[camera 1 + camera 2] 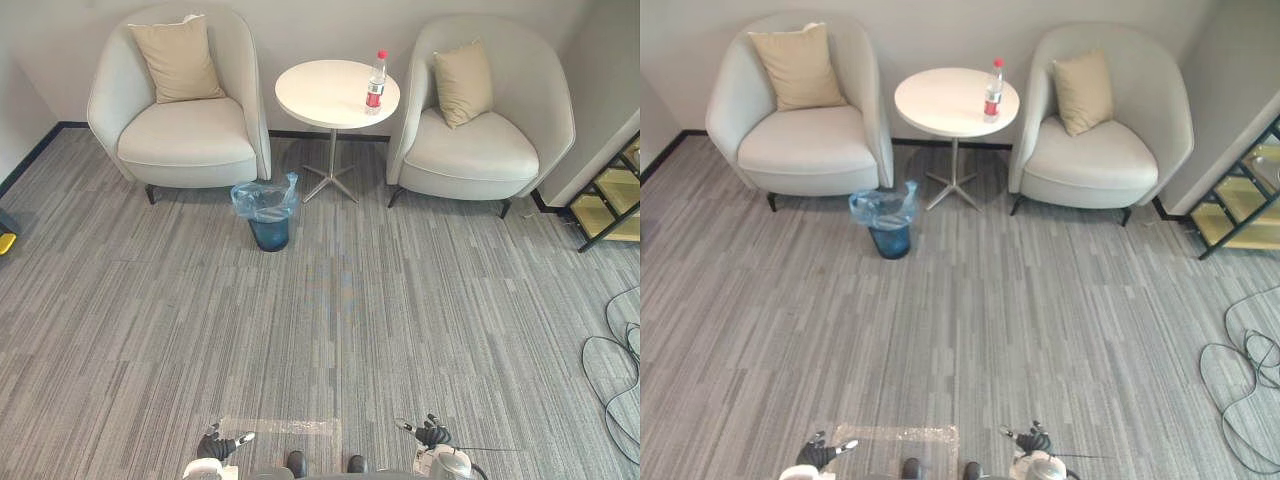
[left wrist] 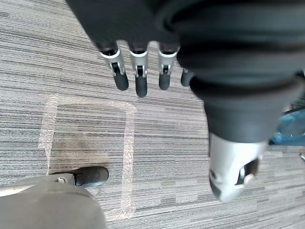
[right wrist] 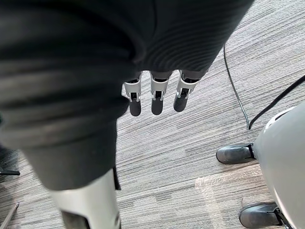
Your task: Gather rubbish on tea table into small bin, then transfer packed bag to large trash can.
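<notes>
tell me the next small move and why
Probably step forward toward the table: the bottle on it and the bin beside it lie far beyond the left hand and right hand, both open and empty.

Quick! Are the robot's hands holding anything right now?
Left hand: open, holding nothing.
Right hand: open, holding nothing.

An office lounge: two armchairs (image 1: 185,105) flank a round table (image 1: 335,92) on grey carpet (image 1: 320,330).
</notes>
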{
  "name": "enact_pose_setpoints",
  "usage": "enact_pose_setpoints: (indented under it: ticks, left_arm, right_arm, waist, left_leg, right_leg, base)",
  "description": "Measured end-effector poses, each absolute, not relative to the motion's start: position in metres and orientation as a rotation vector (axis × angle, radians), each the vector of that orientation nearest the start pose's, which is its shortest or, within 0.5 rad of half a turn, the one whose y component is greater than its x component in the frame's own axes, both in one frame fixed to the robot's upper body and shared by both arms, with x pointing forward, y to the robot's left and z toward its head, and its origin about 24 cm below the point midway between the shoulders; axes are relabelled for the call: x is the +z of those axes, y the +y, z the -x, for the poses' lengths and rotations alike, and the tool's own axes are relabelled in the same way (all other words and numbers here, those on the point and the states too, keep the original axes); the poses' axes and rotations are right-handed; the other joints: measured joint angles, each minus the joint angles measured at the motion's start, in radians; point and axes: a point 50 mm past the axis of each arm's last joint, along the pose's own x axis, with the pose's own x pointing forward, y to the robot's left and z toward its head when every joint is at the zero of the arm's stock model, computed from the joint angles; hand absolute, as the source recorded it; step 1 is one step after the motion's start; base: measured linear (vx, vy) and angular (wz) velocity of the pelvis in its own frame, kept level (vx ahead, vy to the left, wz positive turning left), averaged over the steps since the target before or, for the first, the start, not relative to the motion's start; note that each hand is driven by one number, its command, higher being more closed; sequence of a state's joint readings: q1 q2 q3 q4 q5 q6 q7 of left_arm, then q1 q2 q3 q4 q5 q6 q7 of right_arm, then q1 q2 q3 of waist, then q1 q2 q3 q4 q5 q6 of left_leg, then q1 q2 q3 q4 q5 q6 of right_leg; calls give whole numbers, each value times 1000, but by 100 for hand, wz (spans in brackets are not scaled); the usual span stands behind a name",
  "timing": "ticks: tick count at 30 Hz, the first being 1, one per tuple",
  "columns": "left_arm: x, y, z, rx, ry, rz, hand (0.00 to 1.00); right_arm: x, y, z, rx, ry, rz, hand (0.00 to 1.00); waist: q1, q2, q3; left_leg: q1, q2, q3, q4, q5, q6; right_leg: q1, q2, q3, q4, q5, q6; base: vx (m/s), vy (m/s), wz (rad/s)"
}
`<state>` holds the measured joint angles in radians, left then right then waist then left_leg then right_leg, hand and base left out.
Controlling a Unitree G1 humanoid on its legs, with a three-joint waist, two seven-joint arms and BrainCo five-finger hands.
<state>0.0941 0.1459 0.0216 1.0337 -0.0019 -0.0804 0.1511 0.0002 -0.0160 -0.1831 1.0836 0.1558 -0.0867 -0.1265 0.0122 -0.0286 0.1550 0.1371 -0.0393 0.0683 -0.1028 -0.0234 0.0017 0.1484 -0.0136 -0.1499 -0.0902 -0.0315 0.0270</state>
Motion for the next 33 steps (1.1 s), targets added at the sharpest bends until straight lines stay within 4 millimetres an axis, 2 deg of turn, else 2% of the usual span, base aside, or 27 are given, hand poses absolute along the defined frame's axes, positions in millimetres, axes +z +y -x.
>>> enact_pose_setpoints:
  ticks: [6,9,11,12,13,14,15,16,17,19,20,21,22,23,25,27,28,29,30,31,32,33]
  left_arm:
    - [-153,219,-101,245,1027,-196,0]
    - [-152,220,-106,245,1019,-200,0]
    - [-150,221,-110,243,1007,-201,0]
    - [-149,222,-114,244,997,-201,0]
    - [-148,222,-116,248,989,-199,0]
    - [-147,221,-117,266,977,-178,0]
    - [-147,220,-118,287,968,-154,0]
    - [-146,221,-118,299,964,-145,0]
    - [-146,221,-118,304,966,-136,0]
    - [-147,219,-117,313,968,-118,0]
    - [-148,218,-115,317,973,-109,0]
    - [-149,215,-112,314,983,-98,0]
    - [-150,217,-109,319,994,-104,0]
    - [-150,218,-109,320,992,-106,0]
    - [-149,220,-111,331,987,-100,0]
    - [-150,220,-108,346,996,-79,0]
    - [-151,220,-105,355,1003,-66,0]
    - [-151,220,-104,355,1005,-65,0]
    - [-151,220,-105,355,999,-62,0]
    - [-150,220,-106,351,997,-65,0]
    - [-150,220,-106,351,997,-66,0]
    - [-150,219,-106,350,995,-61,0]
  right_arm:
    - [-155,-185,-124,-384,989,-152,0]
    - [-155,-186,-125,-393,983,-163,0]
    - [-154,-187,-125,-402,975,-172,0]
    - [-154,-188,-125,-409,976,-177,0]
    - [-154,-189,-125,-416,976,-182,0]
    - [-153,-191,-125,-430,970,-188,0]
    - [-153,-193,-126,-438,964,-191,0]
    - [-152,-195,-128,-442,957,-187,0]
    - [-152,-198,-126,-450,963,-183,0]
    - [-153,-203,-124,-466,974,-182,0]
    - [-153,-204,-122,-470,979,-179,0]
    - [-153,-208,-121,-478,980,-169,0]
    - [-153,-208,-120,-477,989,-167,0]
    - [-154,-205,-120,-469,991,-170,0]
    - [-154,-199,-123,-459,990,-188,0]
    - [-154,-198,-123,-454,992,-191,0]
    - [-154,-198,-124,-450,988,-192,0]
    - [-154,-197,-124,-447,987,-191,0]
    - [-153,-197,-125,-435,981,-183,0]
    - [-151,-198,-129,-425,966,-168,0]
    - [-150,-199,-130,-422,959,-161,0]
    - [-149,-202,-131,-424,945,-150,0]
  waist:
    - [0,-2,3]
    - [0,-6,17]
    - [-2,-3,26]
    - [-1,-4,31]
    - [0,-5,37]
    - [7,8,51]
    - [22,24,68]
    - [26,28,69]
    - [27,35,74]
    - [28,40,85]
    - [29,45,90]
    - [30,62,93]
    - [47,42,79]
    - [48,37,74]
    - [52,20,65]
    - [60,12,62]
    - [69,9,60]
    - [66,9,58]
    - [62,8,56]
    - [51,7,57]
    - [45,6,57]
    - [39,11,60]
  left_leg:
    - [-32,3,-1,2,-3,-3]
    - [-77,4,-5,115,-69,-6]
    - [-152,17,7,298,-149,-25]
    - [-224,31,29,462,-181,-57]
    - [-271,42,42,573,-186,-64]
    - [-325,73,67,728,-186,-65]
    - [-390,111,79,886,-184,-85]
    - [-414,121,77,927,-207,-77]
    - [-449,125,70,925,-241,-70]
    - [-485,116,60,804,-245,-68]
    - [-480,112,59,670,-215,-71]
    - [-457,113,68,524,-120,-63]
    - [-423,79,114,479,-114,-33]
    - [-424,68,121,472,-128,-24]
    - [-430,27,129,499,-178,15]
    - [-376,16,158,494,-194,35]
    - [-317,12,176,462,-201,44]
    - [-292,12,177,451,-203,47]
    - [-233,13,175,414,-212,53]
    - [-167,15,166,374,-230,48]
    - [-132,15,166,355,-234,46]
    - [-59,22,162,314,-234,46]
  right_leg:
    - [-28,3,-6,2,-3,-2]
    - [-21,0,-11,12,-18,-6]
    - [-22,1,-18,42,-47,-21]
    - [-19,2,-21,56,-67,-30]
    - [-14,3,-19,60,-77,-34]
    - [-1,14,1,77,-100,-53]
    - [19,26,21,98,-122,-68]
    - [23,27,28,107,-132,-70]
    - [28,24,46,117,-149,-71]
    - [25,-4,64,140,-176,-51]
    - [24,-19,78,157,-199,-34]
    - [25,-30,97,174,-229,-8]
    - [28,-64,129,178,-242,10]
    - [21,-72,141,183,-239,16]
    - [-24,-95,167,295,-268,48]
    - [-59,-111,197,428,-273,72]
    - [-100,-114,225,562,-246,129]
    - [-123,-115,229,632,-220,182]
    - [-192,-114,235,820,-165,251]
    - [-271,-124,204,1001,-169,239]
    - [-304,-141,166,1069,-181,209]
    - [-360,-176,77,1142,-214,132]
  base:
    - [12,-26,2]
    - [35,-25,6]
    - [41,-28,15]
    - [3,-25,18]
    - [-10,-36,1]
    - [41,-8,-28]
    - [77,17,-40]
    - [155,65,-38]
    - [178,99,-36]
    - [214,134,-39]
    - [281,198,-39]
    - [392,260,-51]
    - [387,212,-44]
    - [444,158,-31]
    - [448,102,-9]
    - [445,112,-25]
    - [458,104,-40]
    - [445,76,-44]
    - [475,39,-30]
    - [391,23,-25]
    - [450,-29,-17]
    - [383,-72,-11]
